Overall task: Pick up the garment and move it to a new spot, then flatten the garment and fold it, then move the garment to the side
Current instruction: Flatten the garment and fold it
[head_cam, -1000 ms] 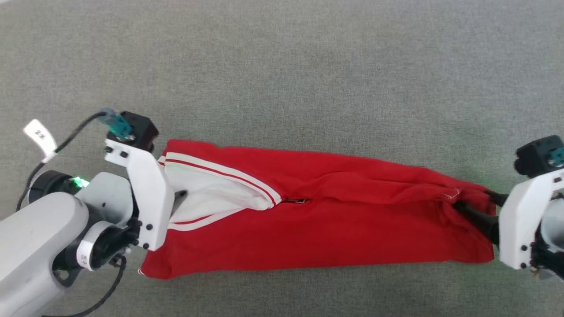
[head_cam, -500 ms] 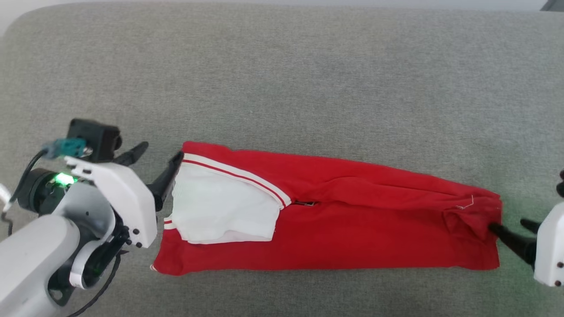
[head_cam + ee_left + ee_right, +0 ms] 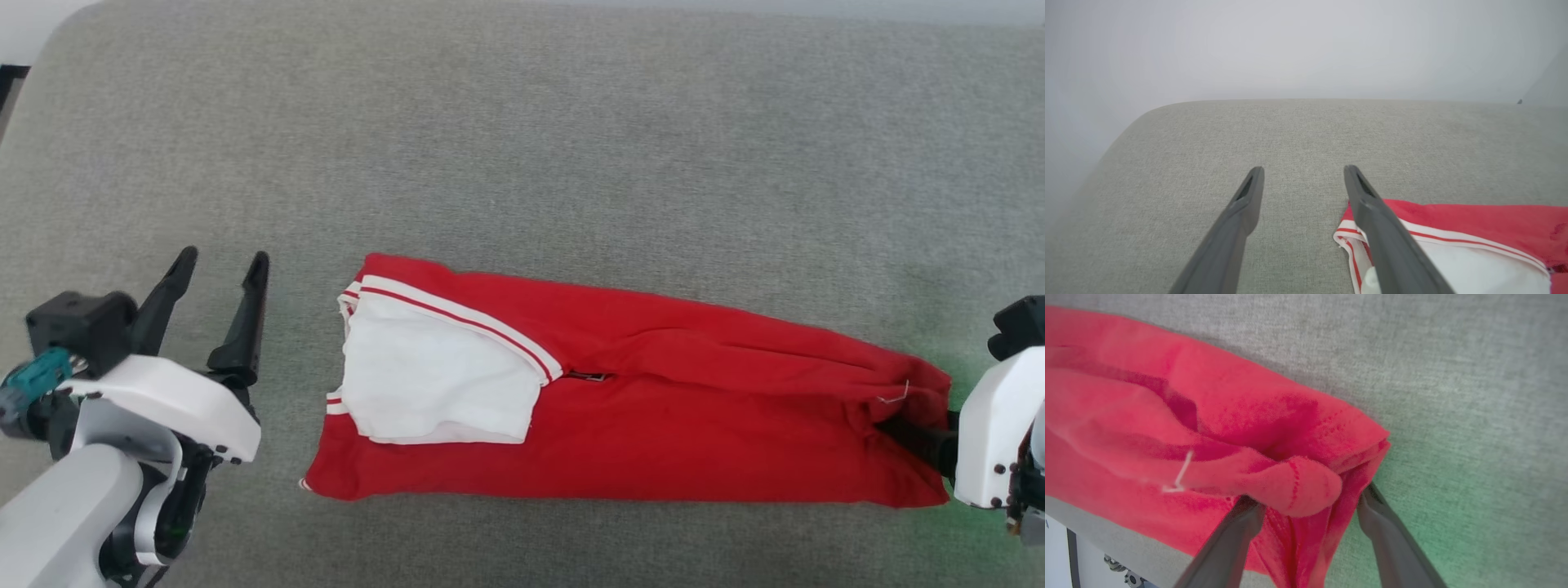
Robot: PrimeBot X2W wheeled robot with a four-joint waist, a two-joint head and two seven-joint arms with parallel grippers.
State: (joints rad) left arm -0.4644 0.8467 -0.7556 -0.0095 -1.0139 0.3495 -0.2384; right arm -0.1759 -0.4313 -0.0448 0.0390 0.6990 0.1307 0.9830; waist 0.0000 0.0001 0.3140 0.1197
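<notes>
The red shirt (image 3: 694, 433) lies folded lengthwise, the left gripper (image 3: 224, 256) open beside it and the right gripper (image 3: 1308, 496) open astride its end, so moving it aside likely remains.

Red garment (image 3: 694, 433), folded into a long band, white collar on top, flat on grey cushion (image 3: 522, 122)

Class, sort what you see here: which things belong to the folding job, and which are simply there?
Belongs to the job: garment; left gripper, open beside it; right gripper, open at its other end.
Simply there: grey padded surface; pale wall.
</notes>
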